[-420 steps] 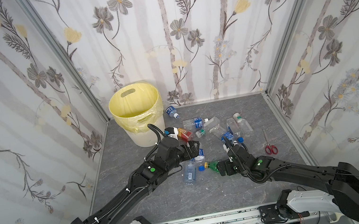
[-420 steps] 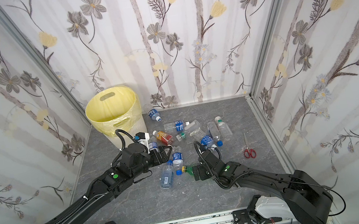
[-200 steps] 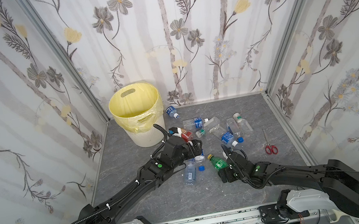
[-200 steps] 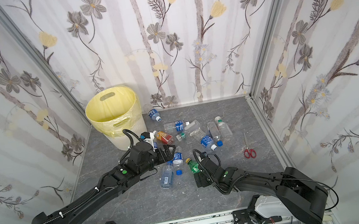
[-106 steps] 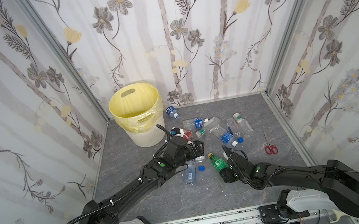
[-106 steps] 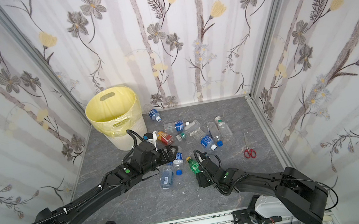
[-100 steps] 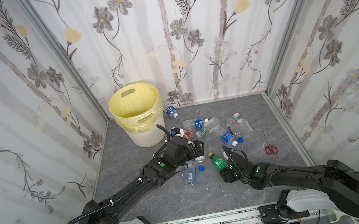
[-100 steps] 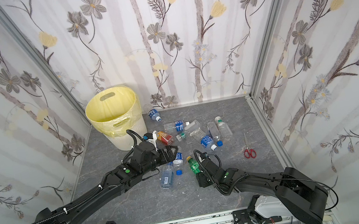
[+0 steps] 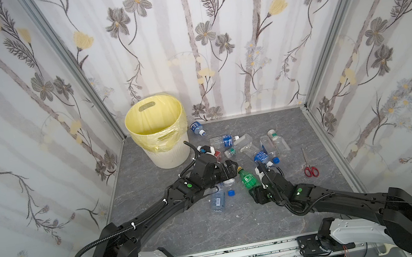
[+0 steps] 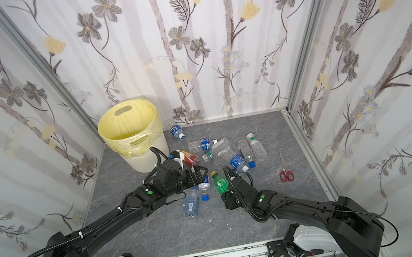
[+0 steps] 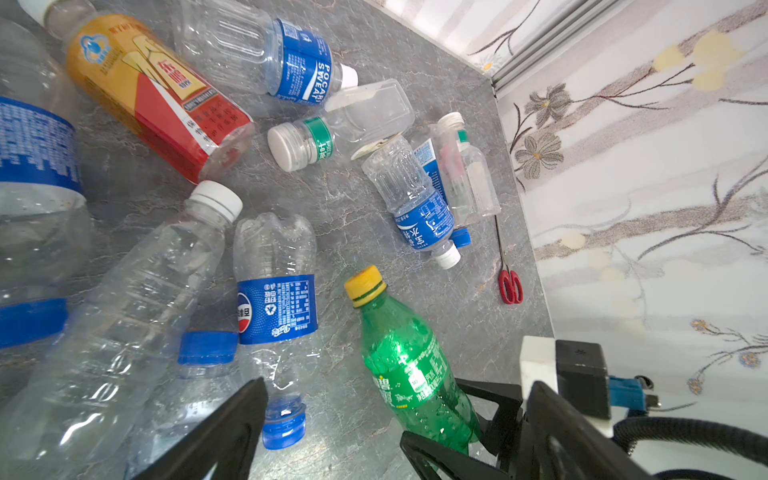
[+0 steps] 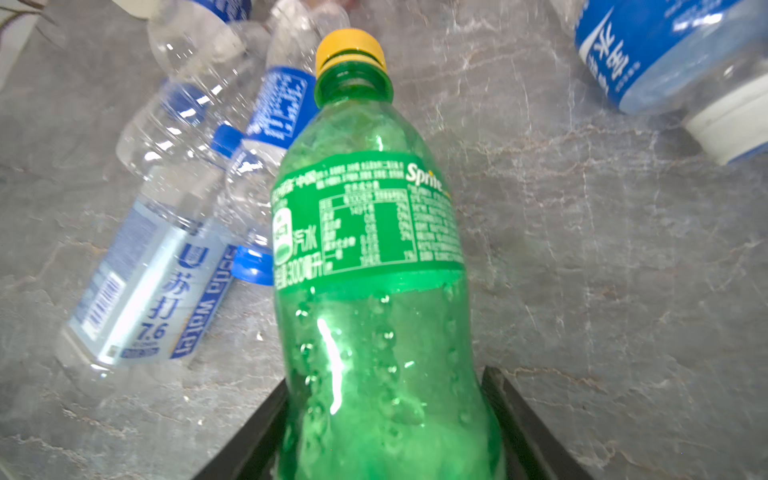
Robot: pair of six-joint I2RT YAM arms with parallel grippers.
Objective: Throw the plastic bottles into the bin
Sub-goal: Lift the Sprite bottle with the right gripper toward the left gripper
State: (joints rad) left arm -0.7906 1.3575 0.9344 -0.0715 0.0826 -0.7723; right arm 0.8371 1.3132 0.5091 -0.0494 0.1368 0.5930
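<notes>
At the middle of the desk [image 9: 244, 222], the right end effector [image 12: 385, 380] is clamped on the lower body of a green bottle [image 12: 365, 216]. In the right wrist view one black finger presses against each side of it. The bottle is tilted, with its yellow cap [image 12: 350, 45] pointing away from the arm toward the back wall. Its base is hidden behind the fingers, so I cannot tell whether it touches the desk.

Just beside that cap, in both top views, the left end effector [image 9: 231, 172] hangs with its jaws spread wide and empty. It is above clear bottles with blue labels [image 11: 276, 307] that lie on their sides.

Farther back lie an orange-red labelled bottle [image 11: 153, 95], a clear bottle marked Pocari Sweat [image 11: 266, 54] and a loose cluster of more clear bottles [image 9: 265, 147]. One more bottle [image 9: 197, 128] lies against the back wall, just beside the bin [image 9: 169, 155]. The bin stands upright in the back left corner, with a pale yellow liner [image 9: 152, 115] folded over its rim. Red-handled scissors [image 9: 311, 169] lie near the right edge, well apart from both arms.
</notes>
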